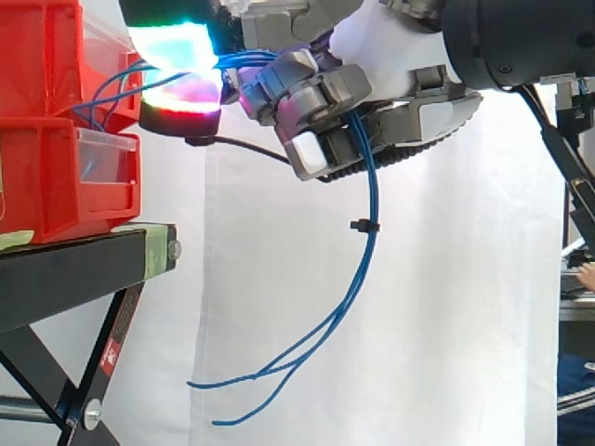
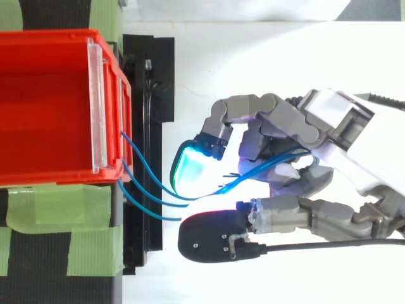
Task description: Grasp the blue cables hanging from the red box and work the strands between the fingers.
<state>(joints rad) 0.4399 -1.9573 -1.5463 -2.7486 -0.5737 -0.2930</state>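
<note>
The hand [image 1: 321,98] has its fingers curled round the blue cables [image 1: 371,200] just off the front of the red box [image 2: 44,95] — the strands run from the box's lip through the fingers, then hang loose below. The box sits on a black stand [image 1: 74,269] before a white curtain [image 1: 418,307].

Side view: camera set beside the work, roughly level with the red bins [image 1: 56,139], facing across toward the white curtain [image 1: 418,307]. Close range; bins and black stand [image 1: 74,269] at frame left, hand [image 1: 316,102] at upper right. Top view: camera overhead, facing straight down, close range; bins at upper left, hand at right. Shared: front edge of bins, blue cables [image 1: 364,226], hand.
</note>
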